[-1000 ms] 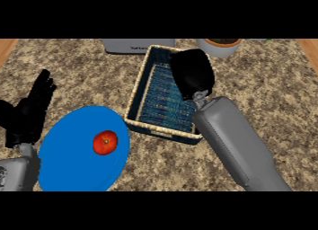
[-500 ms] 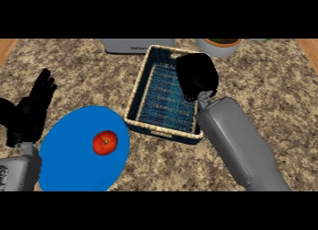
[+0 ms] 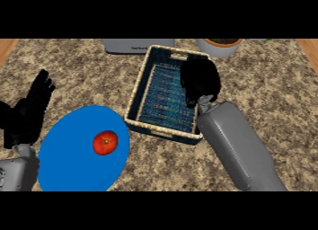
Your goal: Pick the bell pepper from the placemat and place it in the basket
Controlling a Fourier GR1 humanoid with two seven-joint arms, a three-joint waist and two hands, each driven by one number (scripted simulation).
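A round red fruit lay on the round blue placemat point(image 3: 68, 166), toward its right half, with the green stem end facing up. The placemat sat at the lower left of the speckled granite worktop point(image 3: 281, 90). Nothing touched the fruit.

Just right of the placemat stood a woven basket point(image 3: 136, 105) with a dark blue lining — long, rectangular, set at a slight tilt so that its far end leaned to the right. Its near left corner lay close beside the placemat's edge.

The right hand point(image 3: 201, 81) was over the basket's right side, the grey forearm point(image 3: 238, 148) running up from the lower edge and crossing the basket's near right corner. The fingers pointed away and drooped slightly; whether they were curled or relaxed could not be told, and no object showed in them.

The left hand point(image 3: 25, 114) rested at the left edge of the view, beside the placemat, fingers straight and up, holding nothing.

At the far edge of the worktop sat a grey appliance point(image 3: 132, 45) and, to its right, a pale pot point(image 3: 220, 46) with dark contents — both behind the basket.
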